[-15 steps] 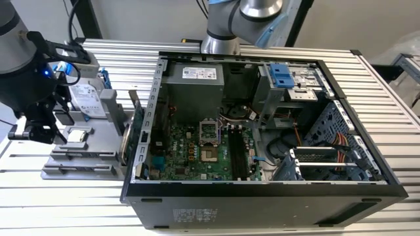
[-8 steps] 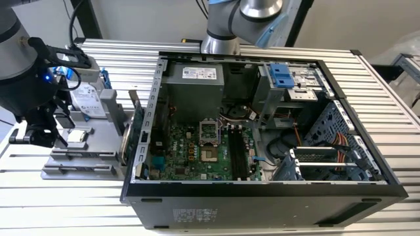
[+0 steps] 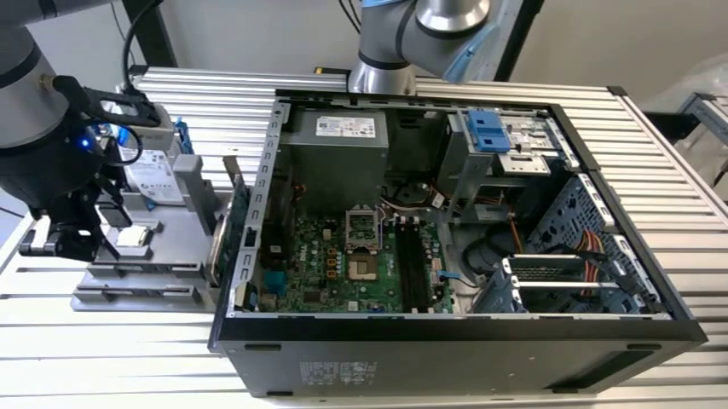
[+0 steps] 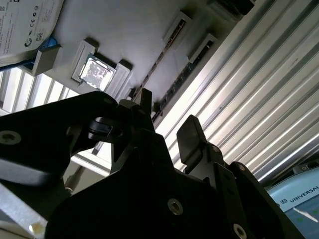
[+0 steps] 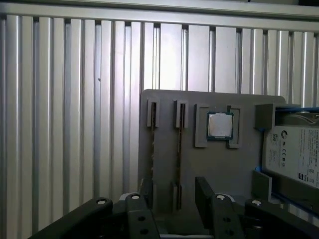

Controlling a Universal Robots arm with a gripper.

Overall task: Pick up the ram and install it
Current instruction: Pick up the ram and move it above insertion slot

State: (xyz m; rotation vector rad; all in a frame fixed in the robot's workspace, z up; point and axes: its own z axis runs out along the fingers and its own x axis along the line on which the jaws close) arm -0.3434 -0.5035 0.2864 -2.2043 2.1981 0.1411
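The ram (image 5: pixel 179 149) stands on edge in a slot of the grey fixture plate (image 5: pixel 164 102), showing as a thin dark strip; in the second wrist view the ram (image 4: pixel 160 57) runs the same way. Beside it is another slot (image 5: pixel 152 114). My gripper (image 5: pixel 169 199) hangs above the plate's edge, open, with nothing between its black fingers (image 5: pixel 204 191). In the second wrist view the gripper (image 4: pixel 167 117) shows the same gap. In the exterior view the gripper (image 3: pixel 63 243) sits at the left end of the plate (image 3: pixel 136 298), away from the open computer case (image 3: pixel 592 281).
On the plate also lie a small square silver processor chip (image 5: pixel 219 124) and a silver hard drive (image 5: pixel 294 149) with blue rails. Inside the case, the motherboard's long dark memory slots (image 3: pixel 410 264) lie beside the processor socket (image 3: pixel 361 226). A ribbed metal table (image 3: pixel 68 358) carries everything.
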